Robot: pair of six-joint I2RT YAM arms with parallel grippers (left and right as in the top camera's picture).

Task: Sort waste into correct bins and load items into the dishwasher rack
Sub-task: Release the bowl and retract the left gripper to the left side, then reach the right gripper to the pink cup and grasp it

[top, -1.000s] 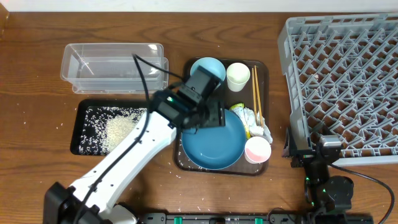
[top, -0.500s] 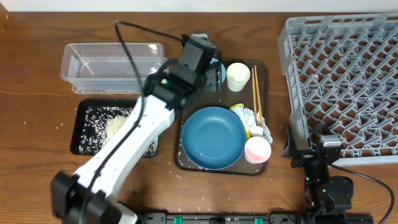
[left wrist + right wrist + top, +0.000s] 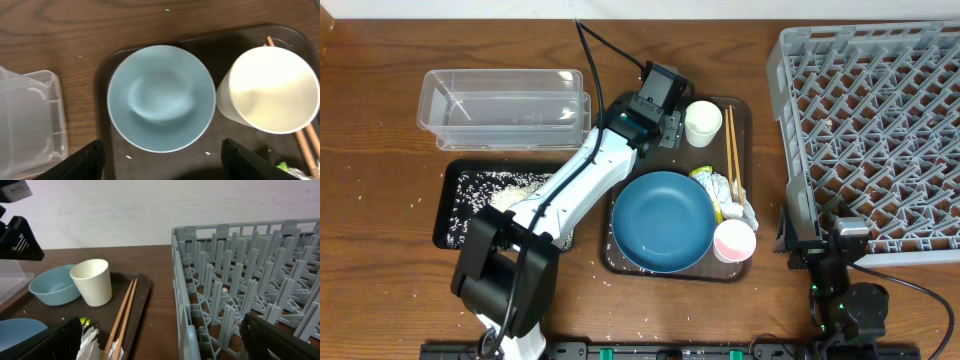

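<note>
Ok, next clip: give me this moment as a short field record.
left gripper: open, above small light blue bowl, not gripping
right gripper: open, empty, beside rack
brown tray: that bowl, large dark blue bowl, white cup, pink cup, chopsticks, tissue, wrapper
black tray: rice
clear tub: nothing seen inside
rack: no dishes loaded

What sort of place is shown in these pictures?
Probably a robot test bench staged as a dish-clearing station: a wooden table carries a grey dishwasher rack, a brown serving tray of bowls and cups, and a black tray holding rice.
</note>
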